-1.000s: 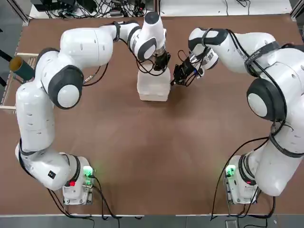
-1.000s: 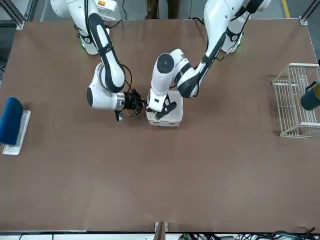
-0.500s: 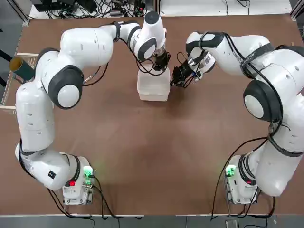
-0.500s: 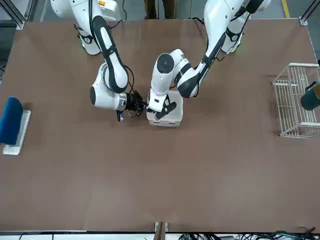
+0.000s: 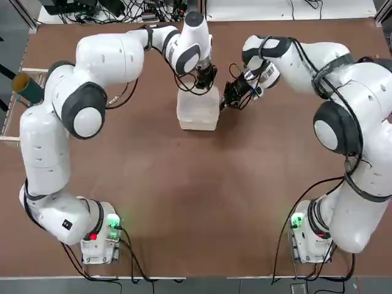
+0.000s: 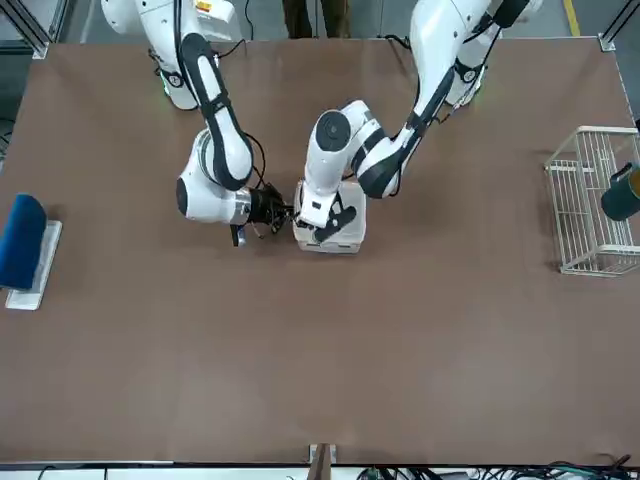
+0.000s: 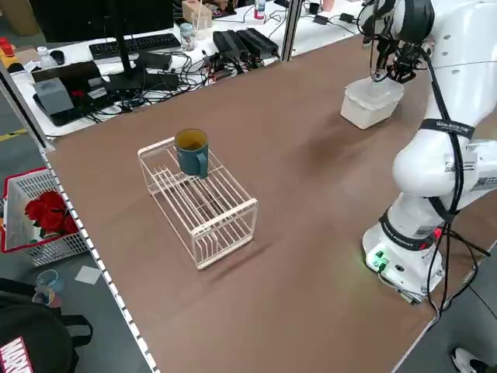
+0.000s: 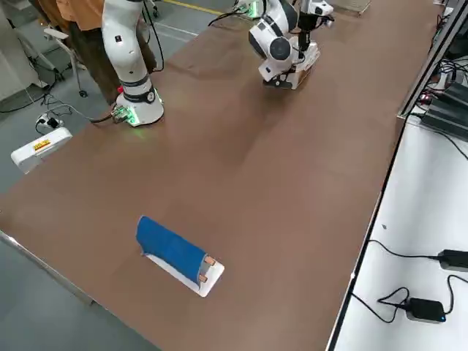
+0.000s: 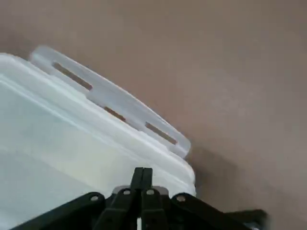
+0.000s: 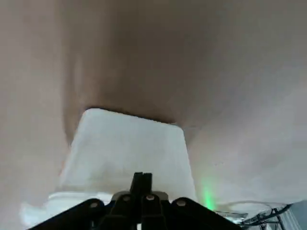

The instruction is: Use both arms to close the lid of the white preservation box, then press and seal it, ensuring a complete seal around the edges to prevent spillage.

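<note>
The white preservation box (image 5: 197, 111) stands at the table's middle far part with its lid (image 6: 336, 226) down on it. My left gripper (image 5: 206, 78) is shut, its closed fingertips (image 9: 142, 173) resting on the lid near the far edge. A latch tab (image 9: 108, 109) sticks out from the lid's rim. My right gripper (image 5: 228, 99) is also shut and sits low against the box's right side; its fingertips (image 10: 142, 178) point at the box wall (image 10: 128, 146). In the front view the right gripper (image 6: 281, 211) touches the box's side.
A white wire rack (image 6: 590, 203) with a teal mug (image 6: 622, 193) on it stands at my far left. A blue object on a white base (image 6: 23, 247) lies at my far right. Cables and desks run past the table's far edge.
The left gripper has shifted slightly toward the lid's far edge. The right gripper has wavered a little beside the box's right side. The box has not moved.
</note>
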You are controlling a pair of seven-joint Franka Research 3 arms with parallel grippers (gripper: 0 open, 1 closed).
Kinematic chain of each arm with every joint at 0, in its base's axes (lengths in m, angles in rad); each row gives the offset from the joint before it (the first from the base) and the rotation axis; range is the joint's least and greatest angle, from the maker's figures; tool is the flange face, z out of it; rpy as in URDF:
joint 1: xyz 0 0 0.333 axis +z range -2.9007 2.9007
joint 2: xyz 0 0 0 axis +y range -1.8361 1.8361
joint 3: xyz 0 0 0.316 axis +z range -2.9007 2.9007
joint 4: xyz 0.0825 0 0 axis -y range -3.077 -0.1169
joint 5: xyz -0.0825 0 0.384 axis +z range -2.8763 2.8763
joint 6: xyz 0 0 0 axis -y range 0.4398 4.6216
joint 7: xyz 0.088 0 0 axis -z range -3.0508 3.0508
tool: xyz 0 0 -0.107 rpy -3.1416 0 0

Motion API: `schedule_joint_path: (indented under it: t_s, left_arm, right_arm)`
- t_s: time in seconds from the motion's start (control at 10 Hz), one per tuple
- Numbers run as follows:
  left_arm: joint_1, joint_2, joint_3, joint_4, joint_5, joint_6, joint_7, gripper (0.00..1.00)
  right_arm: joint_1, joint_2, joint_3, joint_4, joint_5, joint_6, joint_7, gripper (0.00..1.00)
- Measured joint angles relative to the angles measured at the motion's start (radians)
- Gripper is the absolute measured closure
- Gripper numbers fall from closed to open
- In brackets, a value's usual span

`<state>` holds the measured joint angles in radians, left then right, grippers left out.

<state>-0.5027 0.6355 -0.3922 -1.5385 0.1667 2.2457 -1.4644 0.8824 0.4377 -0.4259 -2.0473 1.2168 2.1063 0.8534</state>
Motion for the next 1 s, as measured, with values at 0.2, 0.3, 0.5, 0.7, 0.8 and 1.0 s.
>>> schedule_joint_path:
  t_s: [0.2, 0.3, 0.5, 0.7, 0.8, 1.0]
  left_arm:
    - [0.038, -0.016, 0.004, 0.000, 0.015, -0.067, 0.011, 0.99]
    - [0.055, -0.021, 0.004, -0.001, 0.015, -0.096, 0.032, 0.99]
    - [0.071, -0.039, 0.004, -0.012, 0.015, -0.165, 0.066, 0.99]
    - [0.081, -0.055, 0.003, -0.034, 0.015, -0.193, 0.082, 0.99]
    - [0.086, -0.063, 0.001, -0.049, 0.015, -0.198, 0.088, 0.99]
    - [0.096, -0.080, 0.001, -0.077, 0.015, -0.203, 0.108, 0.99]
  right_arm:
    - [-0.003, -0.006, -0.130, 0.088, -0.145, -0.163, -0.001, 0.93]
    - [-0.006, -0.011, -0.174, 0.143, -0.232, -0.227, -0.005, 0.90]
    - [-0.031, -0.009, -0.192, 0.312, -0.410, -0.302, -0.014, 0.88]
    - [-0.052, 0.059, -0.165, 0.488, -0.452, -0.334, -0.026, 0.98]
    - [-0.080, 0.125, -0.106, 0.587, -0.453, -0.331, -0.059, 0.99]
    - [-0.174, 0.293, 0.061, 0.806, -0.453, -0.307, -0.152, 0.99]
